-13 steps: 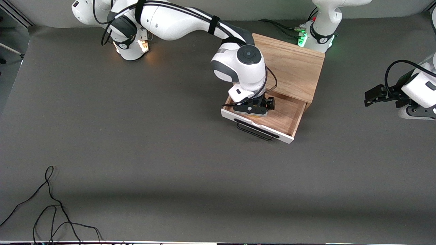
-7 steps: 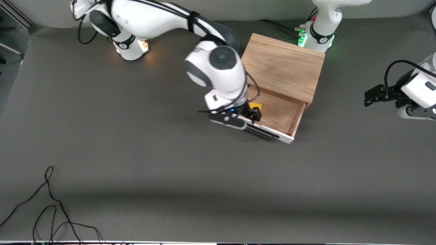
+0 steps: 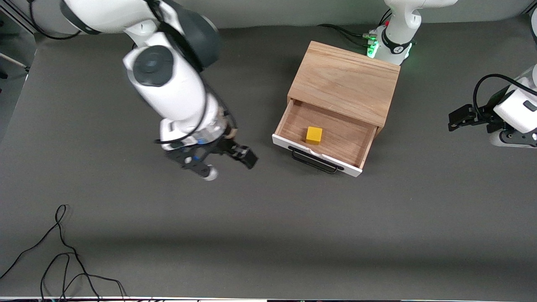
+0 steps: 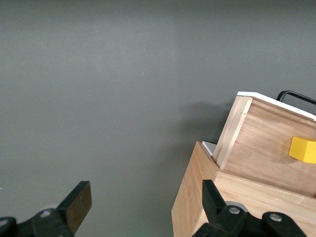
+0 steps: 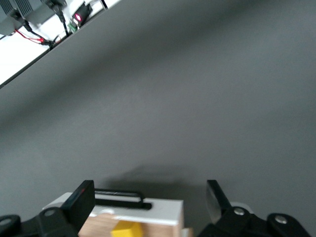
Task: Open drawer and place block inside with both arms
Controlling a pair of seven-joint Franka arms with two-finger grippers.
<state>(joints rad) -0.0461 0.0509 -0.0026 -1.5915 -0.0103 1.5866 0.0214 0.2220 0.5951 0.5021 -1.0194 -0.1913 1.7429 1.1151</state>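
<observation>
**Two empty grippers, one block resting in the open drawer**

Two black fingers of the right gripper (image 3: 226, 161) stand wide apart with nothing between them, as the right wrist view shows, where the gap between the fingertips (image 5: 83, 201) frames grey table and, far below, the drawer's front and the block. This gripper hangs over the open mat, toward the right arm's end of the table and well apart from the wooden box. Above it rises the right arm (image 3: 168, 84), its big white wrist housing and dark grey joint reaching in from that arm's base.

Out from there, the drawer (image 3: 335, 144) is pulled out of the light oak box (image 3: 344, 82), its white front panel and thin black wire handle (image 3: 314, 161) facing the front camera. The block (image 3: 314, 135), a small yellow cube, sits on the drawer's wooden floor, close to the white front panel and nearer the right arm's end of the tray. No finger touches it. It also shows in the right wrist view (image 5: 126, 229), just past the white panel, and in the left wrist view (image 4: 302, 149), inside the tray.

The left gripper (image 3: 457, 118) waits in the air at the left arm's end of the table, well apart from the box, its fingers (image 4: 79, 202) spread wide and empty. The left arm's base (image 3: 392, 42) glows green beside the box's back corner.

A loose black cable (image 3: 63, 256) lies on the mat near the front camera, toward the right arm's end.
</observation>
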